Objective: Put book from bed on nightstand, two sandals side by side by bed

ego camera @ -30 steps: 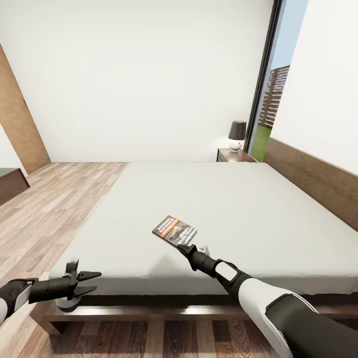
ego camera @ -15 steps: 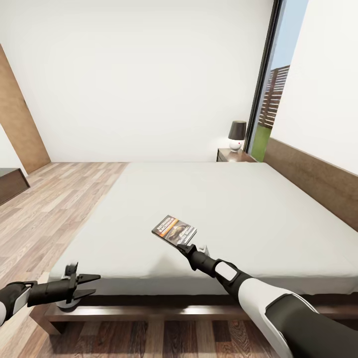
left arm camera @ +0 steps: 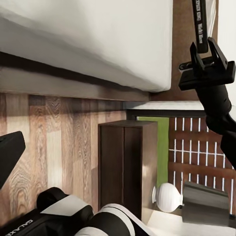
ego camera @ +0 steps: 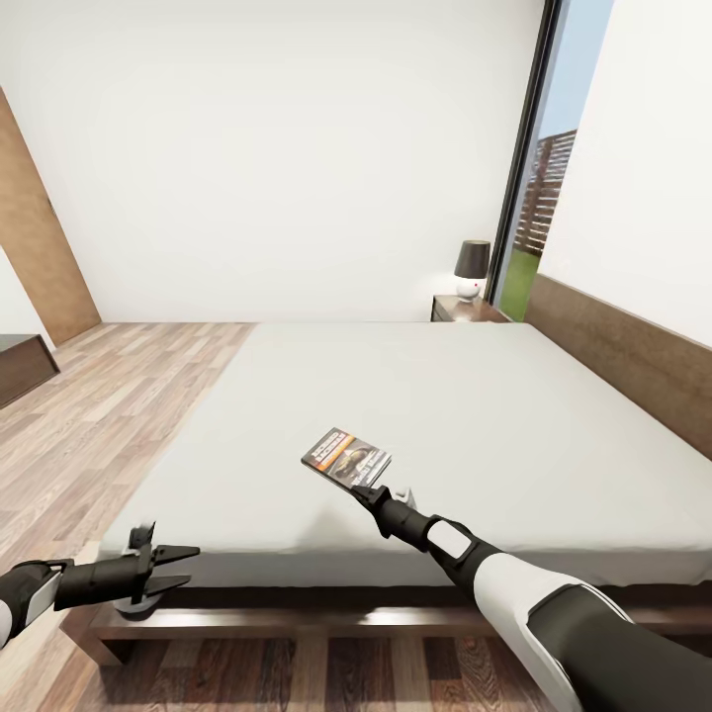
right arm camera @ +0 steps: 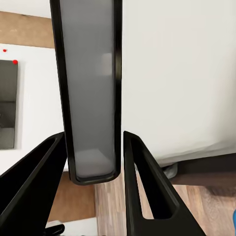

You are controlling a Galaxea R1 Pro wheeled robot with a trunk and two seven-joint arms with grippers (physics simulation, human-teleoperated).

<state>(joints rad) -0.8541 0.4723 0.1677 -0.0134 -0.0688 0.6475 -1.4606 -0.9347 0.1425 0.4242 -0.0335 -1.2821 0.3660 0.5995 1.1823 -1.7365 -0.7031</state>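
The book [ego camera: 347, 457] is held in the right pincer above the off-white mattress of the bed [ego camera: 514, 415], toward the near edge and a little tilted, its cover with the orange band facing up. The right pincer [ego camera: 368, 491] reaches over the near edge of the mattress and meets the book's near corner; in the right wrist view the book [right arm camera: 91, 88] shows edge-on as a thin grey slab standing between the two black fingers [right arm camera: 147, 182], which sit against it on either side, so the jaws are closed on the book and hold it. The left wrist view shows the same thing from the side, the right pincer [left arm camera: 206, 61] with the book's edge [left arm camera: 199, 19] rising between its fingers. The left pincer [ego camera: 170, 564] hangs low by the near left corner of the bed frame, over the wooden floor [ego camera: 89, 415], its fingers parted and holding nothing. At the far side of the bed, next to the headboard [ego camera: 633, 356], stands the dark nightstand [ego camera: 467, 309] with a small lamp [ego camera: 472, 269] on top, in front of a tall window [ego camera: 539, 168]. The other nightstand and its lamp, on the near side of the bed, appear in the left wrist view.
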